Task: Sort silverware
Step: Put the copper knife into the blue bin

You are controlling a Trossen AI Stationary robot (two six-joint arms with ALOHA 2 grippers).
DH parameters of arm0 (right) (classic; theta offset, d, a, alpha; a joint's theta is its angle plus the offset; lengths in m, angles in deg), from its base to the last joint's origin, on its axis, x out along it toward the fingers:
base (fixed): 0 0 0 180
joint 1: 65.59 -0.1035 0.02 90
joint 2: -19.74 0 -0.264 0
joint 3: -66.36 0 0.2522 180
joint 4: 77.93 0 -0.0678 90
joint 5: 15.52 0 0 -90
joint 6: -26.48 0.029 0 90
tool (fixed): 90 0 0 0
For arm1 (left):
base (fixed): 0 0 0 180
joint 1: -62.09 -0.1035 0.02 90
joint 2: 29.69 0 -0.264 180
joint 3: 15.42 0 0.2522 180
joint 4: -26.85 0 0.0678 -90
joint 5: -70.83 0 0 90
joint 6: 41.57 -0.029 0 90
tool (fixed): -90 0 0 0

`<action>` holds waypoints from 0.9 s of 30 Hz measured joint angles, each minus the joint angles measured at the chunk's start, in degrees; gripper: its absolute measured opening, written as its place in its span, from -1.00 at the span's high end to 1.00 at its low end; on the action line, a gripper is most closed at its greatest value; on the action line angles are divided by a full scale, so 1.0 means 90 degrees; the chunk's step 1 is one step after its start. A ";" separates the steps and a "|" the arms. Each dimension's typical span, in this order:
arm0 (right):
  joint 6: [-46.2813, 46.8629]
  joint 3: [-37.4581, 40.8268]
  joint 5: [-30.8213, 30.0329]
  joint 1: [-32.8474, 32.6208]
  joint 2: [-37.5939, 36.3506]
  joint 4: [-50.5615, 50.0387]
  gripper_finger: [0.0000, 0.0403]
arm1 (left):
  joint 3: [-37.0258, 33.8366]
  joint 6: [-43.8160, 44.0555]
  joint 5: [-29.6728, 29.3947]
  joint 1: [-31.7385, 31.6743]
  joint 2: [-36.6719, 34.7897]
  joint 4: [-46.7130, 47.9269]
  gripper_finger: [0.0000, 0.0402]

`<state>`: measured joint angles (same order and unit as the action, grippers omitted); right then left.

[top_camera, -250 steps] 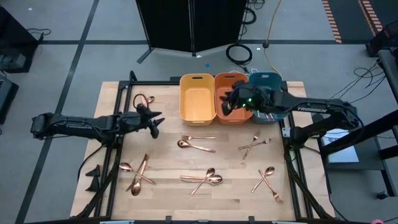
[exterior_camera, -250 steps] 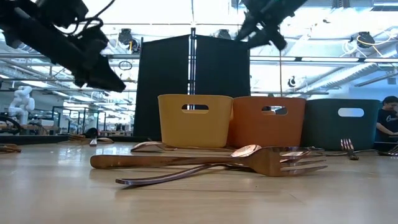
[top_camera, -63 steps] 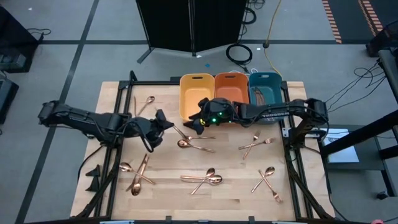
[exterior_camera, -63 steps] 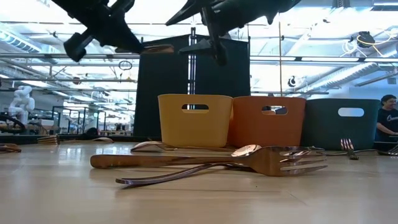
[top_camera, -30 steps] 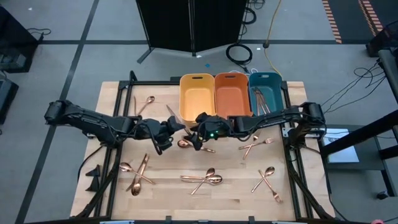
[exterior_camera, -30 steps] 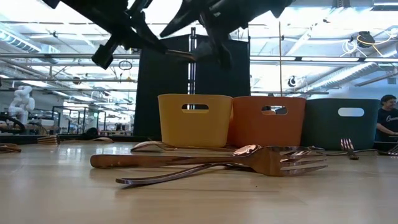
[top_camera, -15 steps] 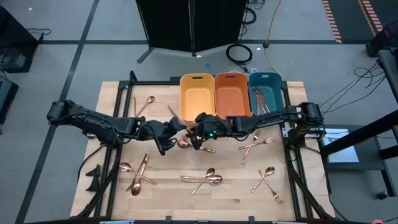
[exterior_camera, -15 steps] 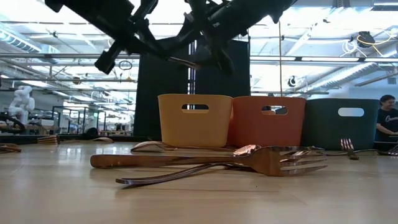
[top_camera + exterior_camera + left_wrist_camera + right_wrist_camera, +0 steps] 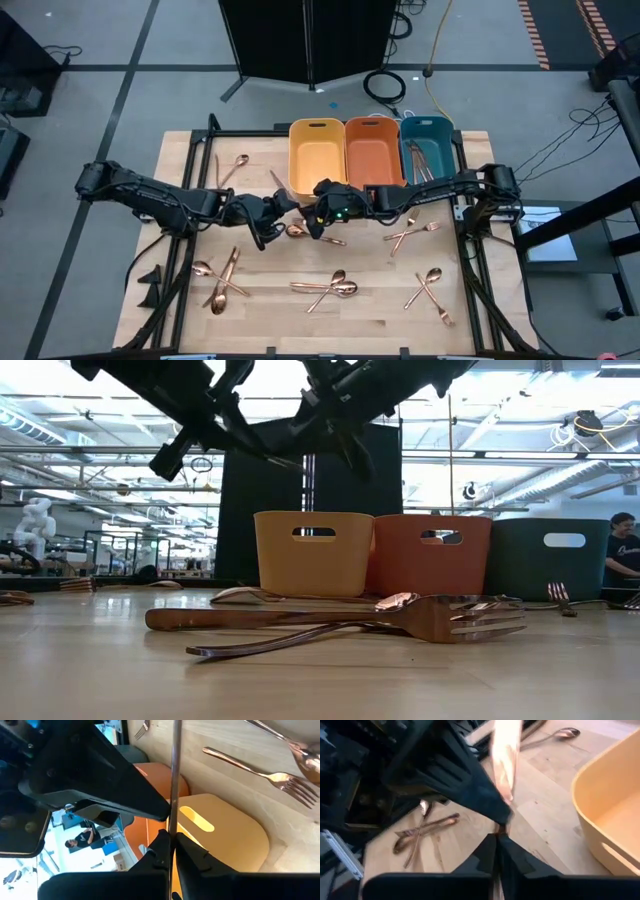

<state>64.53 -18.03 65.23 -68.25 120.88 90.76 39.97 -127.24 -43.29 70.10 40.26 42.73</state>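
Handover in mid-air above the counter (image 9: 180,170), just in front of the yellow bin (image 9: 316,158). Both tools are pinched on one knife (image 9: 281,187): the left tool (image 9: 268,213) and the right tool (image 9: 316,213) close beside each other; both wrist views show the blade running up from closed fingers.

Risks, as we judge them:
- If the left tool lets go before the right grip is firm, the knife drops among the spoons and forks (image 9: 330,287) below.
- If both pull while clamped, the knife could twist or slip.
- The tools sit very close and could collide as they part.

Against one second ago: the right tool stood spread then and is now clamped on the knife; the left tool has stayed pinched. Arms barely moved. Pieces on the counter and in the teal bin (image 9: 428,150) are unchanged.
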 joint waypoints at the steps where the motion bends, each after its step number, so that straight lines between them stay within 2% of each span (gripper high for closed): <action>1: 0.0002 0.0000 -0.0005 -0.0002 0.0000 0.0009 0.98 | 0.0000 0.0029 0.0000 0.0000 -0.0002 -0.0015 0.89; 8: -0.0033 0.0000 0.0021 -0.0002 0.0000 0.0123 1.00 | 0.0000 0.0945 -0.0063 -0.0002 -0.0002 -0.0175 0.71; 11: -0.0032 0.0000 0.0088 -0.0002 0.0000 0.0224 0.97 | 0.0007 0.0962 -0.0066 -0.0002 -0.0002 -0.0194 0.70; 13: -0.0112 0.0000 0.0189 -0.0002 0.0000 0.0391 0.93 | 0.0007 0.0969 -0.0063 -0.0026 -0.0002 -0.0200 0.73; 17: -0.0162 0.0000 0.0232 -0.0002 0.0000 0.0692 0.86 | 0.0017 0.0976 -0.0058 -0.0085 0.0128 -0.0200 0.96; 23: -0.0421 0.0000 0.0206 0.0054 -0.0002 0.0899 0.79 | 0.0017 0.0641 -0.0106 -0.0093 0.0431 -0.0197 1.00; 27: -0.0644 0.0002 0.0201 0.0052 -0.0303 0.0502 0.76 | 0.0017 0.0645 -0.0221 -0.0166 0.0465 -0.0200 1.00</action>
<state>58.73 -18.01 67.03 -67.78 118.15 95.28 40.12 -121.44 -45.28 68.61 44.44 40.92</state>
